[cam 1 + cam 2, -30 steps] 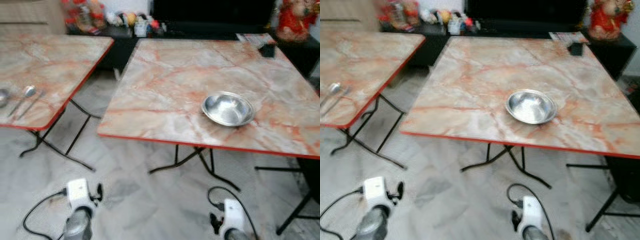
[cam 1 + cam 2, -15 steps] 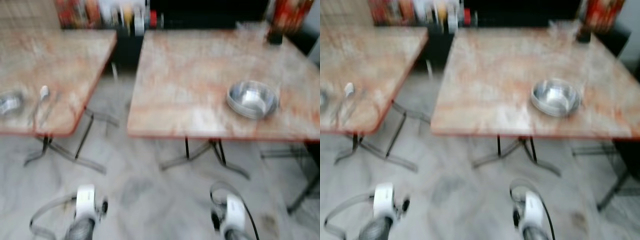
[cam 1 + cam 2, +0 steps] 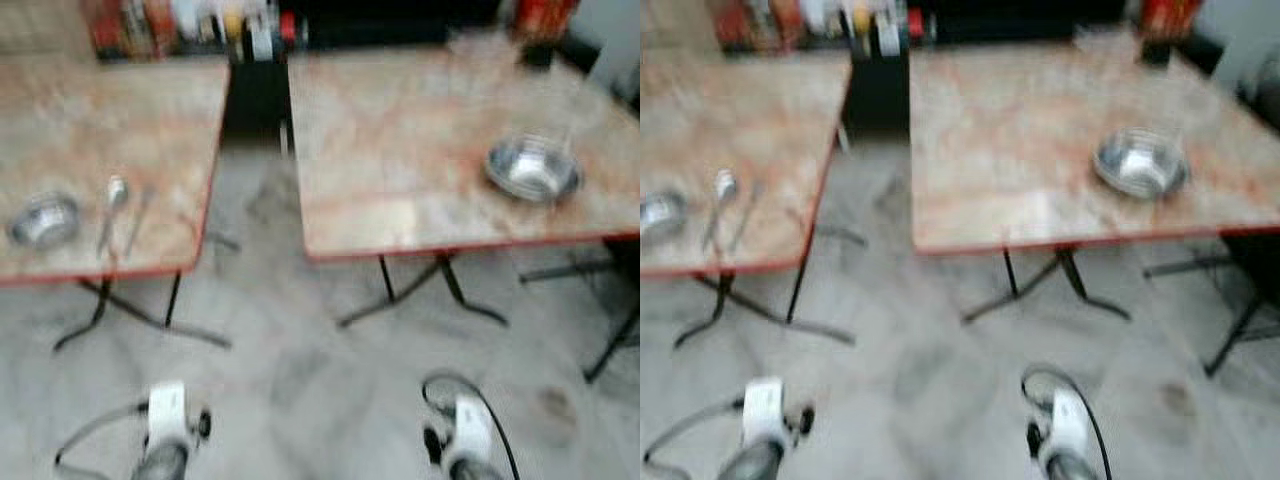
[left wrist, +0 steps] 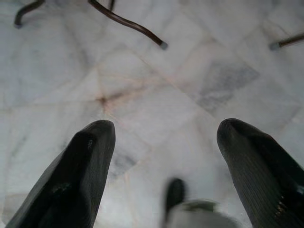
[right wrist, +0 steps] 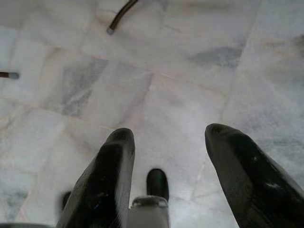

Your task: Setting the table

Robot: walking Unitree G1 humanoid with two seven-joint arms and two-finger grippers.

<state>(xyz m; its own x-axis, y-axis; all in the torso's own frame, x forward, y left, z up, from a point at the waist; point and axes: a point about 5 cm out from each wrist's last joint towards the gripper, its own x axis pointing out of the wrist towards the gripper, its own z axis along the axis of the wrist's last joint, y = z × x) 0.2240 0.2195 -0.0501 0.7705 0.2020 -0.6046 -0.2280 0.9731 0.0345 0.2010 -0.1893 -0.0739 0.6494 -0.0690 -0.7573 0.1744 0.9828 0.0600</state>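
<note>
Two marble-patterned, red-edged folding tables stand side by side. The right table (image 3: 420, 150) carries a shiny steel bowl (image 3: 533, 168); the left table (image 3: 110, 150) holds a smaller steel bowl (image 3: 43, 220) beside a spoon (image 3: 112, 200). In the wrist views, the left gripper (image 4: 164, 142) and right gripper (image 5: 166, 142) hang spread and empty over the grey marble floor (image 5: 190, 71).

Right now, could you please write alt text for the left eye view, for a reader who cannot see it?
Blurred view down on two marble-topped tables: the left table holds a small bowl and a spoon, the right table a larger steel bowl. Both arms hang low over the marble floor.
</note>
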